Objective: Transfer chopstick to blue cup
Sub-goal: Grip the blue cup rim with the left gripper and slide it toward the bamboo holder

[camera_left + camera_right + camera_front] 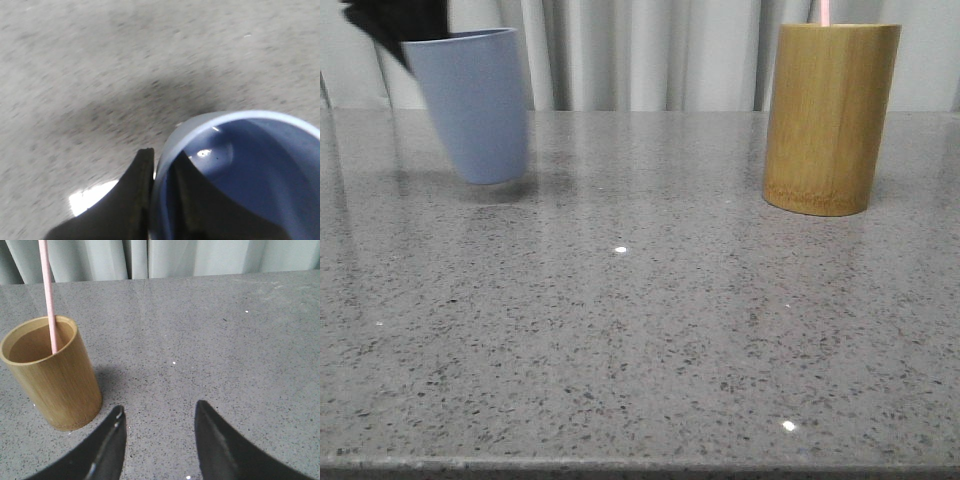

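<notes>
The blue cup [475,105] hangs tilted just above the table at the far left, its shadow under it. My left gripper [405,40] is shut on its rim, one finger outside and one inside; the left wrist view shows the gripper [164,160] and the empty cup [250,170]. A pale pink chopstick [826,12] sticks up from the bamboo cylinder [830,118] at the far right. In the right wrist view the chopstick [48,295] leans in the bamboo cylinder [52,377]. My right gripper [159,415] is open and empty, low over the table beside the cylinder.
The grey speckled table [640,320] runs to a front edge at the bottom of the front view. Pale curtains [650,50] hang behind the table's far edge.
</notes>
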Robot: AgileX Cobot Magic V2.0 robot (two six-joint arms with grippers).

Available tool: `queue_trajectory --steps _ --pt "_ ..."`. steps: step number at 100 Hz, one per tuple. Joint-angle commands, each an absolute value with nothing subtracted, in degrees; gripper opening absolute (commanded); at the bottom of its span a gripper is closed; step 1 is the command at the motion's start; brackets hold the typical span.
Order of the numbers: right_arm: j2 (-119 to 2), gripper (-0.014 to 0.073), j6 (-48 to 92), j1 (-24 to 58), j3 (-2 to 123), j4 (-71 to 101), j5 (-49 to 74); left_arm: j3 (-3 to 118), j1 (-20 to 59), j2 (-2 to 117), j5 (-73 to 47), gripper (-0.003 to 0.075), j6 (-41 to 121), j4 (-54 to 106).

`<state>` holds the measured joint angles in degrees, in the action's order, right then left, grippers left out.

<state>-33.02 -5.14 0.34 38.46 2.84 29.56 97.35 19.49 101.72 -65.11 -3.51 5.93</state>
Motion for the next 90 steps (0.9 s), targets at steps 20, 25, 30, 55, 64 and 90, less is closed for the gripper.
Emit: queue_trajectory --steps 20,25,30,55,64,90 --pt "-33.61 0.0345 -4.92 0.0 40.73 2.42 25.53 107.67 25.91 105.15 -66.18 -0.0019 -3.75 7.57" --pt "-33.61 0.0345 -4.92 0.0 40.73 2.42 25.53 108.66 26.7 105.94 -66.41 -0.0019 -3.75 7.57" --pt "-33.61 0.0345 -4.92 0.0 40.73 2.42 25.53 109.41 27.4 106.61 -66.45 -0.0019 -3.75 7.57" --pt "-33.61 0.0345 -4.92 0.0 40.73 2.42 25.53 110.09 28.75 107.28 -67.19 -0.0019 -3.75 8.14" --pt "-33.61 0.0345 -4.92 0.0 40.73 2.42 25.53 110.09 28.75 107.28 -67.67 -0.0019 -3.75 8.14" --pt "-33.61 0.0345 -4.92 0.0 40.73 2.42 25.53 110.09 28.75 107.28 -67.8 0.0032 -3.75 8.25"
